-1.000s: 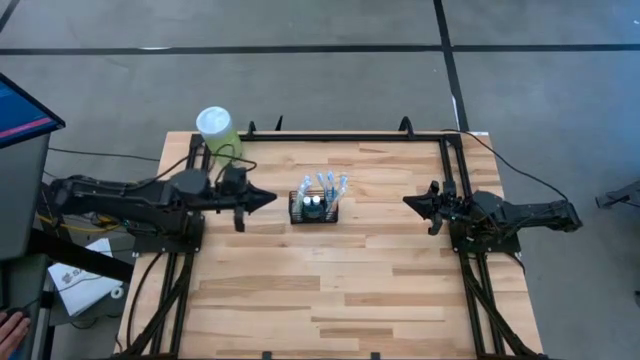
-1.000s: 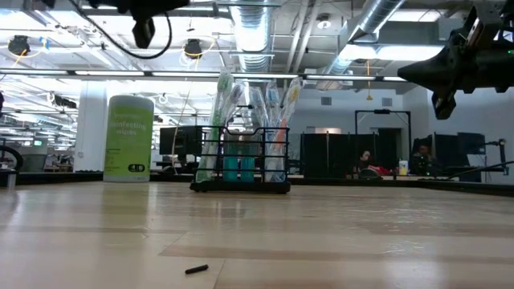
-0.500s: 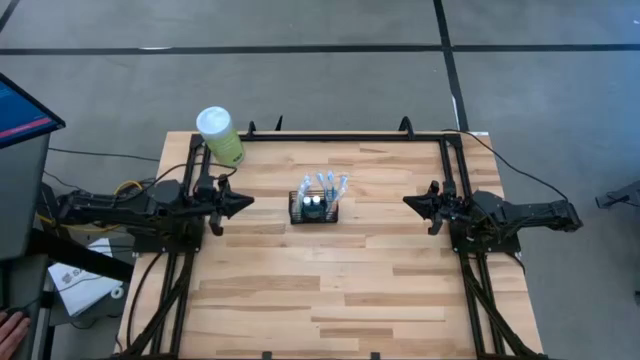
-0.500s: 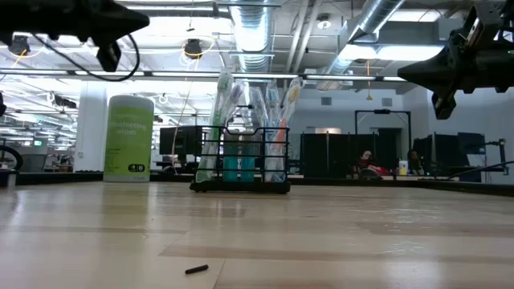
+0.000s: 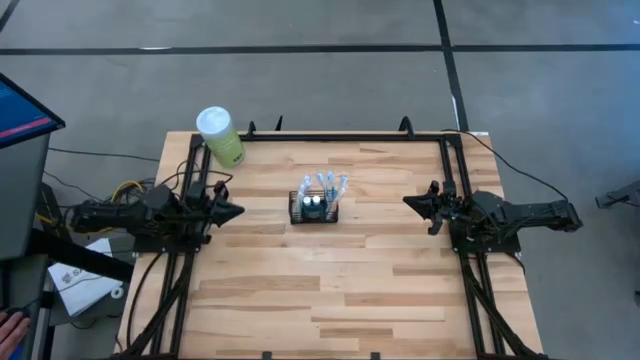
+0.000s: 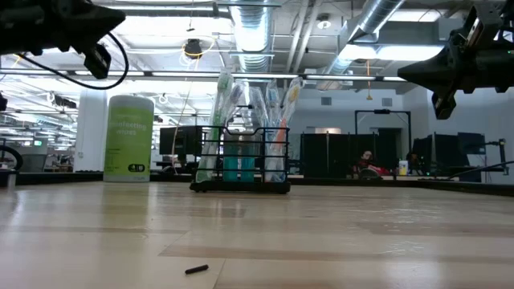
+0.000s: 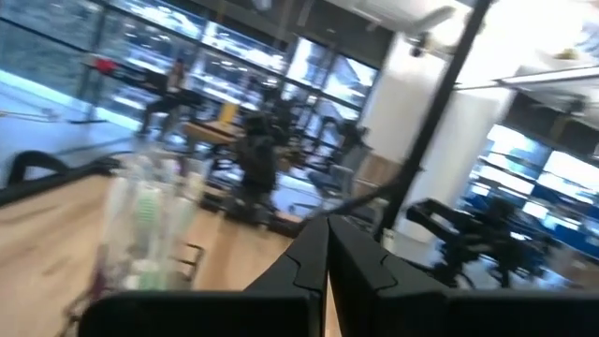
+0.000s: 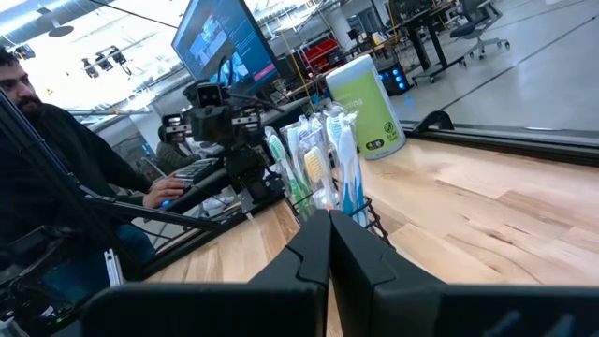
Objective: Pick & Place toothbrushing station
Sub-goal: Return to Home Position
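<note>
Black toothbrushing station [image 5: 314, 208] stands between left fingers [image 5: 230, 211] and right fingers [image 5: 415, 203].

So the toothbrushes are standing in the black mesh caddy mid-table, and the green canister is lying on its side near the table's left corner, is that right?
Not quite. The green canister stands upright near the table's left corner, as the low view shows. The toothbrushes do stand in the black mesh caddy mid-table.

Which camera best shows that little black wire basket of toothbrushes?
The low view: the black wire basket stands side-on, whole, with the toothbrushes standing inside. The high view shows it only from above; both wrist views hide its base.
</note>
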Available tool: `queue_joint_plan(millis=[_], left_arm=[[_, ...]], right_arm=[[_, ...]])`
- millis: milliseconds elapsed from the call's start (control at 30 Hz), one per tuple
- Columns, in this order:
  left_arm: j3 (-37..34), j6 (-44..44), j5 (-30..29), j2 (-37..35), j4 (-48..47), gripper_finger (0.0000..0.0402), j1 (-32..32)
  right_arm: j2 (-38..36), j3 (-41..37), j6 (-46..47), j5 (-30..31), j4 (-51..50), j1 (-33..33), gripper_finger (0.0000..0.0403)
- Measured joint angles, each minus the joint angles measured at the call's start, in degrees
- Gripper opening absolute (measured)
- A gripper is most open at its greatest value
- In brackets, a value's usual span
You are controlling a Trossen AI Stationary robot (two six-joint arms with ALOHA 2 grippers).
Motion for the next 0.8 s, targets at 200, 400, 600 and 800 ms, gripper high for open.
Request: queue_joint_plan(millis=[200,400,600,800], left_arm=[[-2.02,-0.08,1.83,-2.63,0.38,0.0001,-0.02],[-4.6,-0.22,2.03,-3.78,1.61,0.0001,-0.02],[-5.87,-0.04,1.55,-3.79,3.19,0.0001,-0.06],[-5.87,0.09,-0.66,-3.79,3.06,0.0001,-0.06]], right_arm=[[0.0,-0.01,0.0,0.0,0.0,0.0,0.0],[0.01,-0.01,-0.02,0.0,0.0,0.02,0.0],[0.02,-0.01,0.0,0.0,0.01,0.0,0.0],[0.01,-0.01,0.0,0.0,0.0,0.0,0.0]])
